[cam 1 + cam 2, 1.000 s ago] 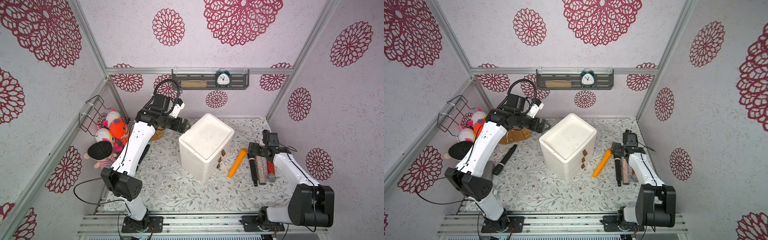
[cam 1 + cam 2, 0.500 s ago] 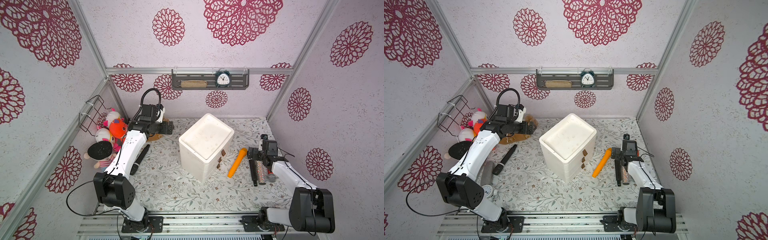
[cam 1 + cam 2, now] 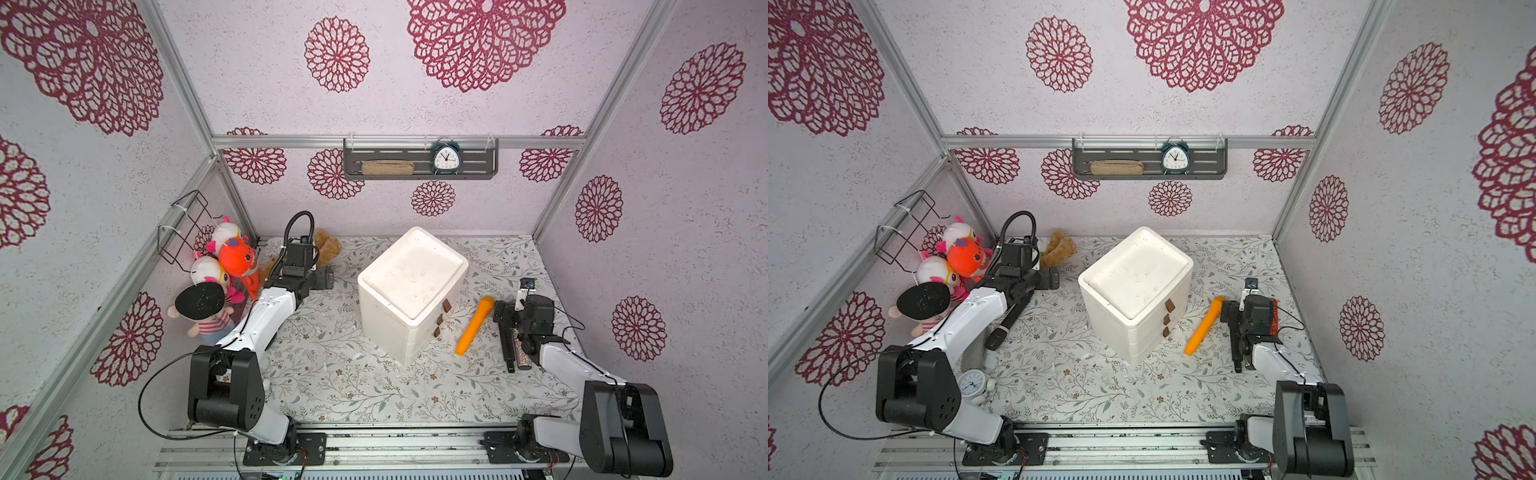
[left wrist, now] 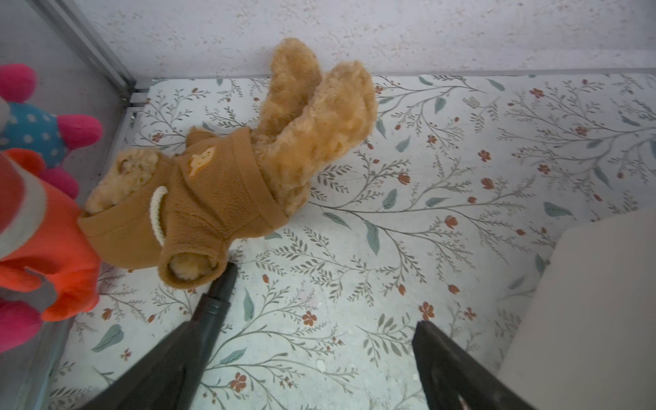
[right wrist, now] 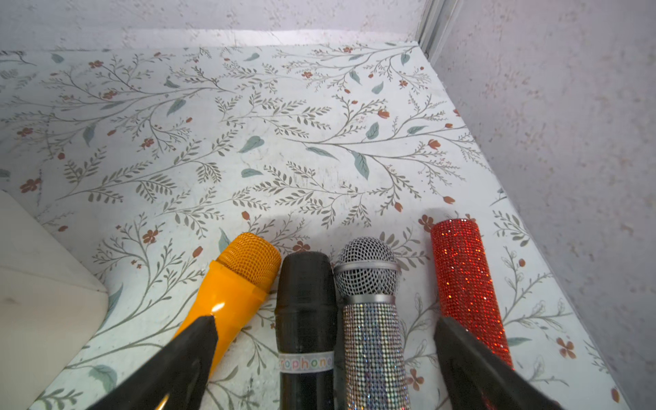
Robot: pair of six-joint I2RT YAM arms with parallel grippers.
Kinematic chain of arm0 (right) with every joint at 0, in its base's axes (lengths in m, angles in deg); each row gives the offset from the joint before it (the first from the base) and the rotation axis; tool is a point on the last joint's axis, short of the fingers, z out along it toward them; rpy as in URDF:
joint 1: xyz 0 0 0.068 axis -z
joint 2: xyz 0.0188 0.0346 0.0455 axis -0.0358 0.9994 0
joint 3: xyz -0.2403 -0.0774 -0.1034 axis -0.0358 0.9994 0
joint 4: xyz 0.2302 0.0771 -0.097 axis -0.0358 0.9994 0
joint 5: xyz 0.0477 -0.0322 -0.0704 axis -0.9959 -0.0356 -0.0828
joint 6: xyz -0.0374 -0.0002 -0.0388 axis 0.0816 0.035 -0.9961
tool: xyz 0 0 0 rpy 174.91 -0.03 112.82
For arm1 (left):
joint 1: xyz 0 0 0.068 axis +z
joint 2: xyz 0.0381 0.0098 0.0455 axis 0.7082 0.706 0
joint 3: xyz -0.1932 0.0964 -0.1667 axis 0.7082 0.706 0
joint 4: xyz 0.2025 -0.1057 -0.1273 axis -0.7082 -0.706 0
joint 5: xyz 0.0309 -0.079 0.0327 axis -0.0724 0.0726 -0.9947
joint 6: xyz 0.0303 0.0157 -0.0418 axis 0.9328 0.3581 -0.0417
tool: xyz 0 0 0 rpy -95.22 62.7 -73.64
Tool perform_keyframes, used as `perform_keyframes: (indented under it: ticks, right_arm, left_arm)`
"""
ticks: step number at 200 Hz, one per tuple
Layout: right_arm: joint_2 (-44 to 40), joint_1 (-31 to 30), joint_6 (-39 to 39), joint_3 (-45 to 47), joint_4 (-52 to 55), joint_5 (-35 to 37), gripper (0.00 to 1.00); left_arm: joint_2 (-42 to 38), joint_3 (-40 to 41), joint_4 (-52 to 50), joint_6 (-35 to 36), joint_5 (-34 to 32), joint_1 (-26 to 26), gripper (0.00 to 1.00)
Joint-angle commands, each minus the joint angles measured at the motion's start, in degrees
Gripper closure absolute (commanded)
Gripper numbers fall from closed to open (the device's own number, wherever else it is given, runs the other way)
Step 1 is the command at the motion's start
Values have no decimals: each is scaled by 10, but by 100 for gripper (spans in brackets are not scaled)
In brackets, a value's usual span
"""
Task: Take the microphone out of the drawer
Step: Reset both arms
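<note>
- Right gripper [image 5: 324, 319] gapes empty above four microphones [image 5: 369, 284] lying side by side on the tabletop [image 5: 248, 142], beside the white drawer unit [image 3: 409, 286], its drawers shut.
- Left gripper [image 3: 326, 277], spread empty, faces a brown teddy bear [image 4: 213, 184].

**Crimson blooms and sparkle**

Crimson lace rosettes pattern the pale lilac walls [image 3: 257, 104]; the counter [image 3: 332, 374] carries grey-green leaves and rust flowers. The drawer chest [image 3: 411, 282] is white with brown pulls. Also pictured: orange microphone [image 5: 234, 294], black microphone [image 5: 307, 301], silver-sparkle microphone [image 5: 372, 340], red-sparkle microphone [image 5: 465, 277].
</note>
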Motion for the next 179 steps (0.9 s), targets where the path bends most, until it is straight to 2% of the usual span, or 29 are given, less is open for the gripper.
perform_keyframes:
  ticks: [1, 24, 33, 50, 72, 90, 109, 126, 150, 159, 179]
  right_arm:
    - [-18, 2, -8, 37, -108, -13, 1]
    - [-19, 2, -17, 88, -206, -16, 1]
    - [-14, 2, -18, 101, -241, -17, 1]
    - [3, 2, -16, 107, -271, -24, 1]
    - [38, 2, -15, 112, -313, -30, 1]
    - [57, 2, -17, 106, -330, -27, 1]
    - [70, 2, -7, 101, -341, -19, 1]
    - [81, 2, 0, 94, -344, -23, 1]
    - [140, 2, -2, 148, -502, -36, 1]
    - [167, 1, 1, 162, -560, -36, 1]
    - [159, 0, 5, 158, -537, -21, 1]
  left_arm:
    - [6, 16, 47, -11, -49, 22, 3]
    - [9, 64, 119, -12, -61, 33, 3]
    - [13, 89, 157, -2, -84, 35, 3]
    - [20, 119, 203, 13, -129, 37, 3]
    - [22, 152, 241, 21, -156, 51, 3]
    - [14, 195, 297, 26, -154, 65, 3]
    - [7, 257, 411, 34, -149, 78, 3]
    - [20, 274, 459, 29, -143, 94, 3]
    - [23, 282, 465, 20, -123, 103, 2]
    - [17, 300, 496, 25, -121, 103, 2]
    - [0, 337, 547, 24, -122, 102, 2]
